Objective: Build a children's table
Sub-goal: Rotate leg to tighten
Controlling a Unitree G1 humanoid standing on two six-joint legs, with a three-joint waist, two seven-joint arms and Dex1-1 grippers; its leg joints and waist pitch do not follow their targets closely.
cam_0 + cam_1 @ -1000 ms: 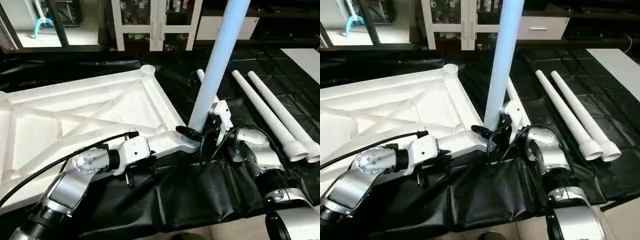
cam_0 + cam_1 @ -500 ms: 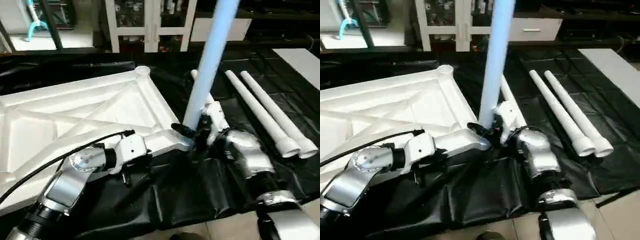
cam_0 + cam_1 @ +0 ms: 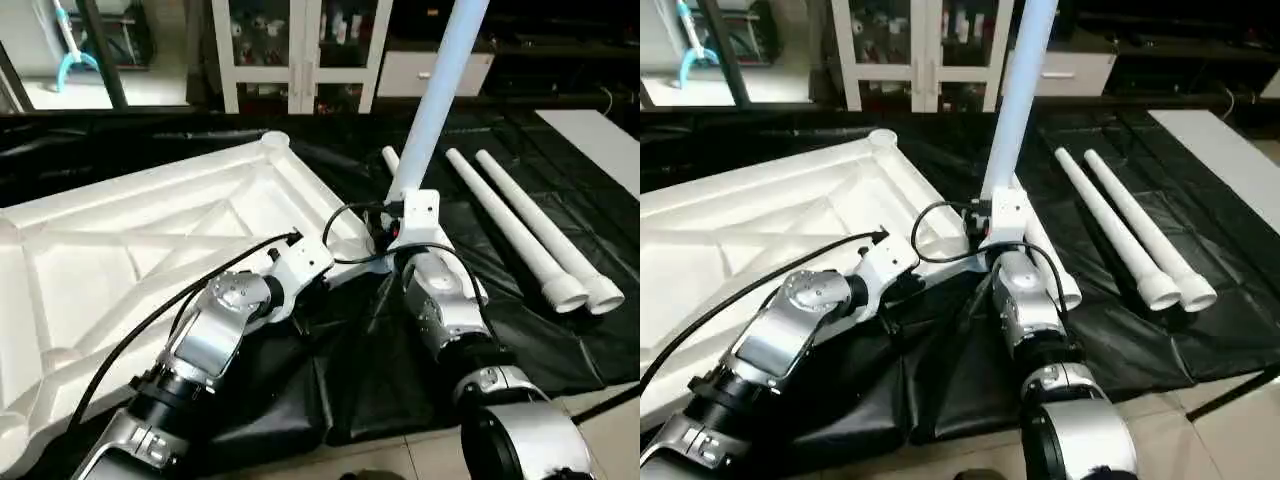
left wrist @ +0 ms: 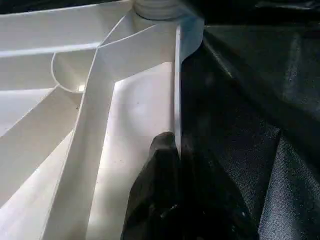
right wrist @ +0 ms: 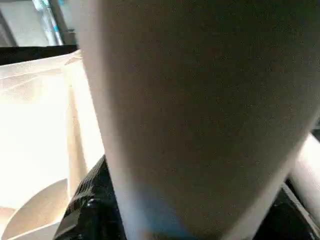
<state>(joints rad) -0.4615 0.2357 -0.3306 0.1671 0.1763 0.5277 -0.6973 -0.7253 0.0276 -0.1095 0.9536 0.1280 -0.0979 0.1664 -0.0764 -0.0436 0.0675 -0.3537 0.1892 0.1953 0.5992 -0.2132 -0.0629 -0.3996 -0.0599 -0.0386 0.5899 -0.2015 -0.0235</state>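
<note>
Top [image 3: 150,240]: white square, lying underside up on the black sheet [image 3: 560,330], its diagonal ribs facing the camera; it is the landmark for everything below.
Far socket [image 3: 275,141]: round, at the top's far corner nearest the cabinet [image 3: 300,50].
Near socket: at the top's corner beside the two grippers, hidden in the head views behind the right wrist.
Raised leg [image 3: 432,95]: long white tube standing steeply up from the top's near corner, leaning a little away from the top; its upper end leaves the picture.
Right gripper [image 3: 395,228]: at the foot of the raised leg, just off the top's near corner; in its wrist view the leg [image 5: 200,115] sits right against the camera, and I cannot tell how the fingers stand.
Left gripper [image 4: 177,150]: at the top's edge next to the near corner; in the wrist view one black finger [image 4: 160,170] lies inside the upright rim [image 4: 177,90], and the gripper pinches that rim.
Lying leg [image 3: 1040,250]: on the sheet just past the top's near corner, partly behind the right arm.
Spare legs [image 3: 525,225]: two tubes side by side on the sheet, well apart from the top, wide ends toward the robot.
Cabinet: white, glass doors, beyond the top's far socket.
</note>
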